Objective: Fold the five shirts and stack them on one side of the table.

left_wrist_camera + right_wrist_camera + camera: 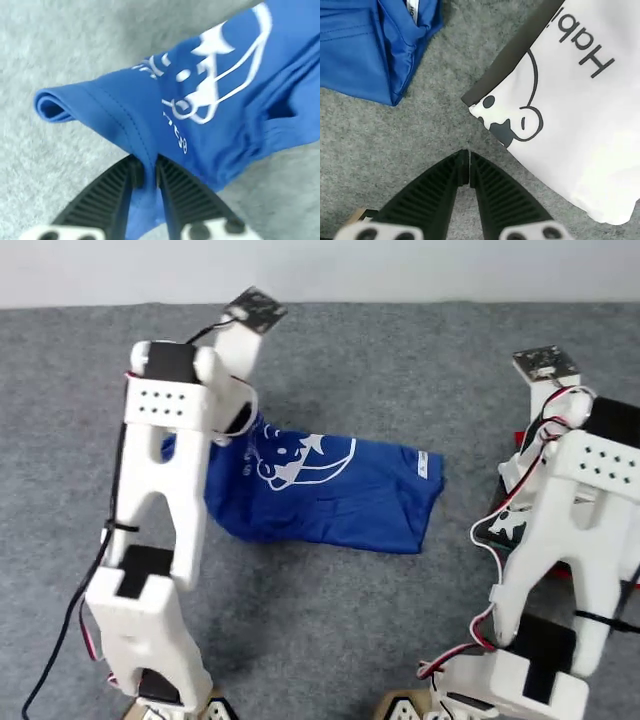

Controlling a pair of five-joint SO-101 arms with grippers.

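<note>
Over grey desk (400, 350), pinches blue shirt (330, 495) hem in left claw (148, 169), holds right claw (469, 167) clenched empty beside white shirt (580, 115), risks hem slipping out under drag.

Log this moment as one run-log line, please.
left claw: shut on blue shirt edge | right claw: shut, empty, near white shirt

The left arm (160, 490) and the right arm (580, 490) are white plastic shells with black motor blocks. A thin black cable (75, 610) runs along the left arm, and red and white wires (535, 455) loop along the right one. The left gripper (145, 172) and the right gripper (469, 167) have black ribbed fingers (107, 192) on white bases with dark screws (200, 231).
</note>
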